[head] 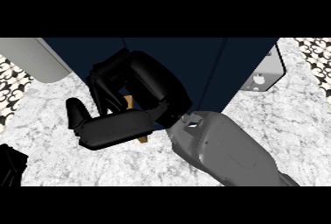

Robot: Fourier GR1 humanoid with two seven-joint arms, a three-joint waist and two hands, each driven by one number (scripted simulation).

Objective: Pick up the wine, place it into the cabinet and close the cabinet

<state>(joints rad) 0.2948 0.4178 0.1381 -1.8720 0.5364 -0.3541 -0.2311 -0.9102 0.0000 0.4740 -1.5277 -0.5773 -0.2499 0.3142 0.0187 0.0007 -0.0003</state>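
Note:
My right hand (123, 118) fills the middle of the head view, its grey forearm (226, 148) coming in from the lower right. Its fingers and thumb are curled at the cabinet's wooden handle, which is almost wholly hidden. Only brownish slivers of the handle (131, 102) show between the fingers and under the palm. The hand sits at the front of the dark blue cabinet (194, 57), which spans the top centre. Whether the wine is inside the cabinet I cannot tell. A small part of my left hand (9, 164) shows at the lower left edge.
A grey panel (32, 57) lies at the cabinet's left and a grey case with a white apple logo at its right. White marbled counter (284, 127) spreads to both sides and in front. Patterned wall tiles (13, 83) show at the far edges.

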